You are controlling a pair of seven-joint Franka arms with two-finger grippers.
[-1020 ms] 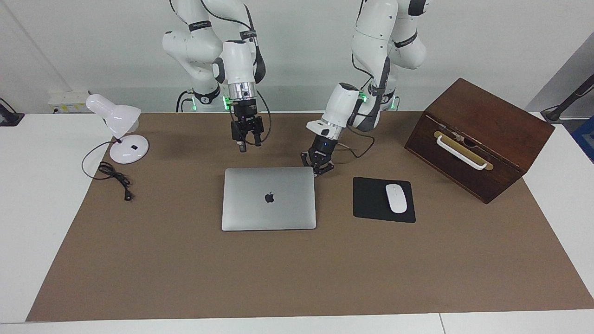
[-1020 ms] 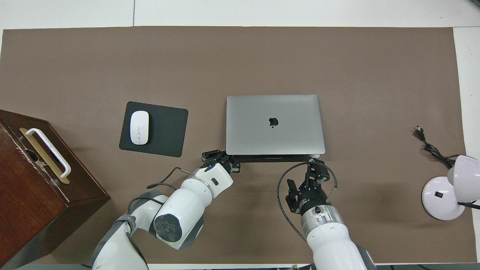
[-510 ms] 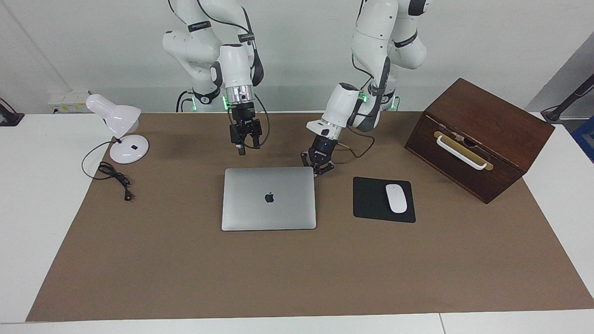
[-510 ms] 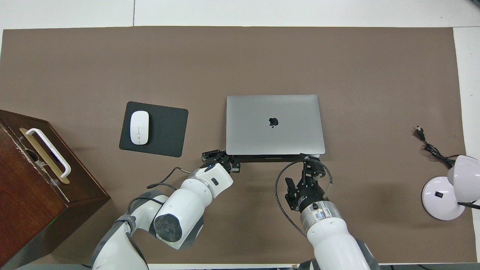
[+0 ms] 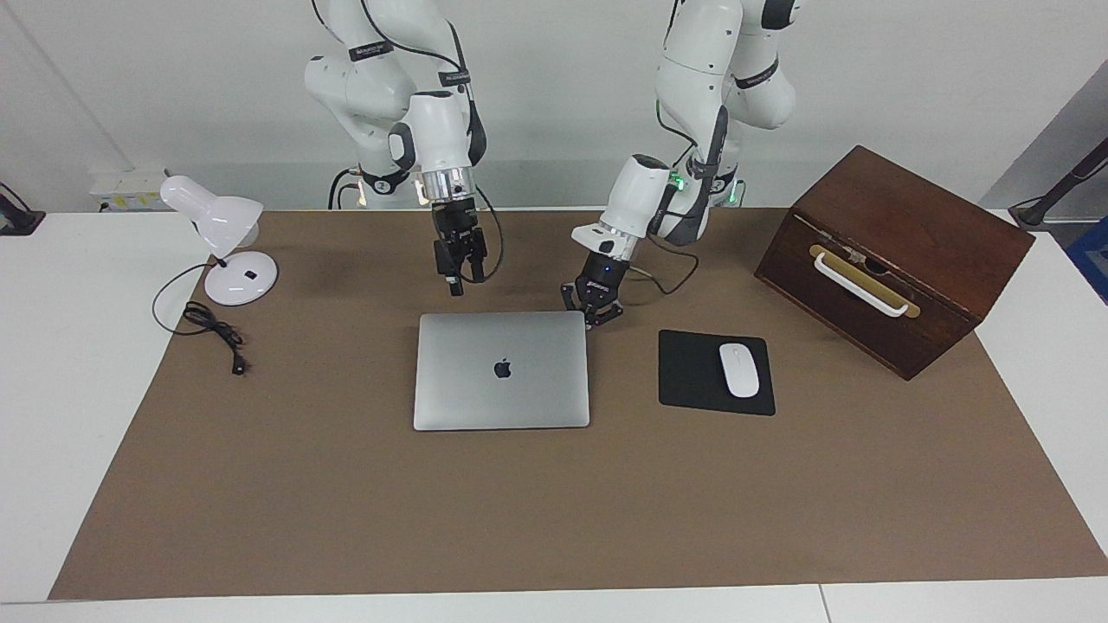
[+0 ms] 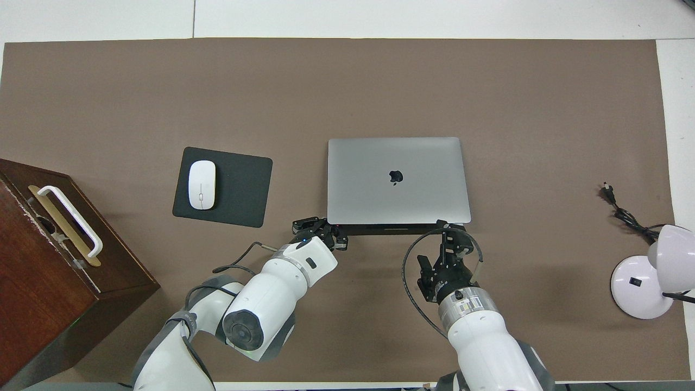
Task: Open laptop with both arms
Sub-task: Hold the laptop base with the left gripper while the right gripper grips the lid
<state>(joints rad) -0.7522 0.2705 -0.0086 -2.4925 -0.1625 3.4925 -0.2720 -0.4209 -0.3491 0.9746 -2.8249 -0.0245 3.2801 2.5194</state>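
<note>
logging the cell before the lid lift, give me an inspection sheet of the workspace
surface: brown mat on a white table.
job's things: silver laptop, lid partly open.
clutter: white mouse on black mouse pad; wooden box with white handle; desk lamp.
grippers: left gripper shut, low at the laptop's corner nearest the robots; right gripper open, above the mat near the laptop's other near corner.
cables: lamp cord loose on the mat; cables looped at both wrists.
surroundings: pale wall; blue object and black stands at the edges.
</note>
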